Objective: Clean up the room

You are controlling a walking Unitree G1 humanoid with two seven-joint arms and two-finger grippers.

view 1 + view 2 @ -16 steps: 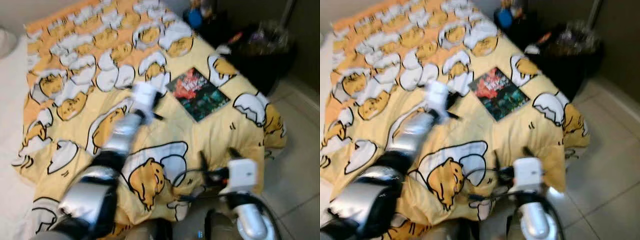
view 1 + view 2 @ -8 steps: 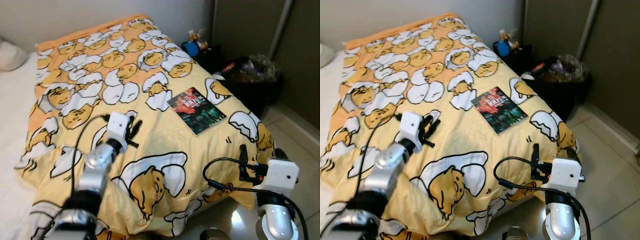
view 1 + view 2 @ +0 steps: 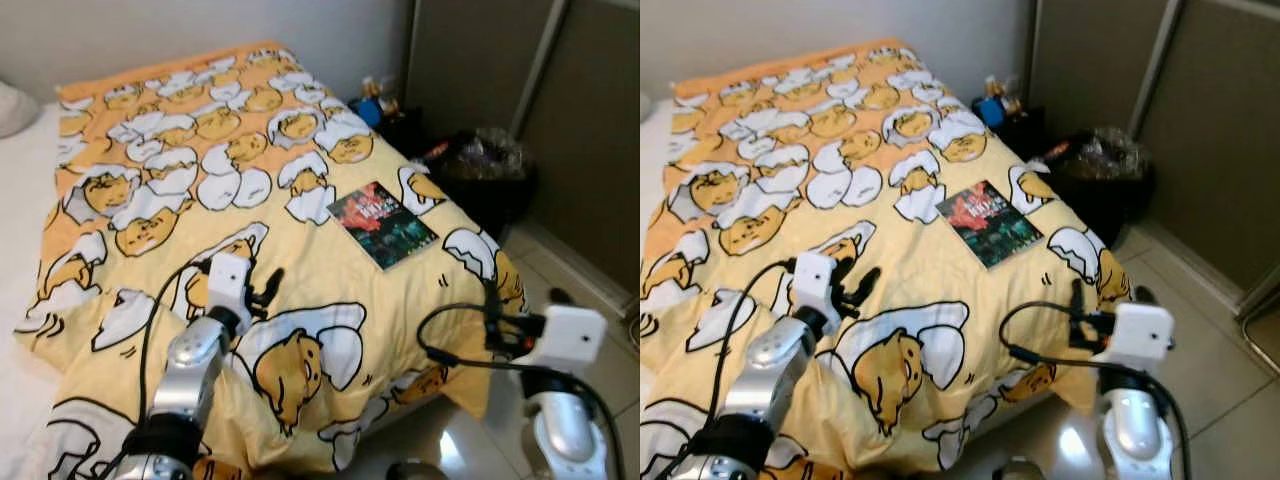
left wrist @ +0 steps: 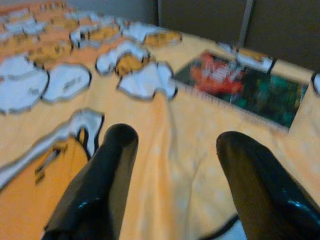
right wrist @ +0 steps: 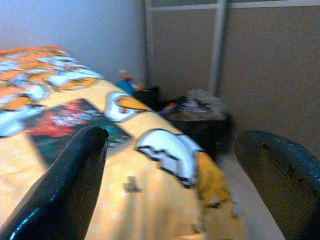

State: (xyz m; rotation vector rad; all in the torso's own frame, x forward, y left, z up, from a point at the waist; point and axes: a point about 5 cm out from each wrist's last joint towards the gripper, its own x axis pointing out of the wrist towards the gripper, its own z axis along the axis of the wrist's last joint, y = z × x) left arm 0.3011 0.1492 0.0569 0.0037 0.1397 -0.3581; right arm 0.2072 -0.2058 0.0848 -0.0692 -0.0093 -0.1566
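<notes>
Yellow egg-print bedspread (image 3: 330,250) carries a book (image 3: 382,224); left gripper (image 3: 262,290), fingers wide, should approach its near edge squarely, right gripper (image 3: 492,318) equally spread.

Left gripper (image 3: 262,291) drawn back from dark red-and-green book (image 3: 382,223); right gripper (image 3: 492,318) raised, shifted outward.

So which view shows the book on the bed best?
The left eye view: the book lies whole and flat on the yellow blanket. The right eye view matches it. The left wrist view shows it blurred beyond the open left gripper; the right wrist view shows part.
</notes>
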